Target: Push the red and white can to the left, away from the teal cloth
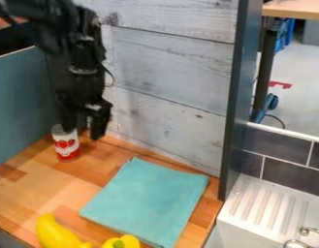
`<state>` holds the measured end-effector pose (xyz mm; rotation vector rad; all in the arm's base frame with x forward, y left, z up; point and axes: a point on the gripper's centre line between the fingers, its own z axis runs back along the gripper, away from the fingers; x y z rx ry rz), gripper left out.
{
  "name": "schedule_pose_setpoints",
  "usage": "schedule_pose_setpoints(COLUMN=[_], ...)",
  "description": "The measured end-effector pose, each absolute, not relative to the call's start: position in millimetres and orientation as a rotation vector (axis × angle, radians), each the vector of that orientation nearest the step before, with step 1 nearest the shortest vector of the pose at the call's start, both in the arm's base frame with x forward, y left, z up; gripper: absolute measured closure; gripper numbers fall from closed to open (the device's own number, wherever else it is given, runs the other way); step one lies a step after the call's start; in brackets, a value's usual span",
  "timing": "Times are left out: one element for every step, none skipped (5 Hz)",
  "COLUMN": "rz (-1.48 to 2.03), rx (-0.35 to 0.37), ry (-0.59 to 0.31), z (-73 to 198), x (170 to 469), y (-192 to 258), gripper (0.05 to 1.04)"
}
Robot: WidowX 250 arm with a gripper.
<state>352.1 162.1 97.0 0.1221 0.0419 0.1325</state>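
The black gripper hangs at the left over the wooden counter, near the corner where the teal panel meets the grey plank wall. Its two fingers stand apart. One finger overlaps the top of a white and red can, while the other is to the can's right, close to the plank wall. The can is upright on the counter; whether the finger touches it, I cannot tell. A folded teal cloth lies flat to the right of the can.
A yellow banana-shaped object and a yellow item with a green spot lie at the front edge. A dark upright post stands right of the cloth. Beyond it is a white sink with a metal faucet.
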Motion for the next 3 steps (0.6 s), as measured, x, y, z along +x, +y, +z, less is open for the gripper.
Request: schedule_pose_setpoints(rz=[0.039, -0.019, -0.101], rx=[0.165, 0.191, 0.159], ry=[0.035, 0.085, 0.101], z=[135.8, 152.5, 167.3], x=[315.2, 289.2, 257.7], y=[155.6, 152.1, 146.0], gripper=[0.083, 0.083, 0.083])
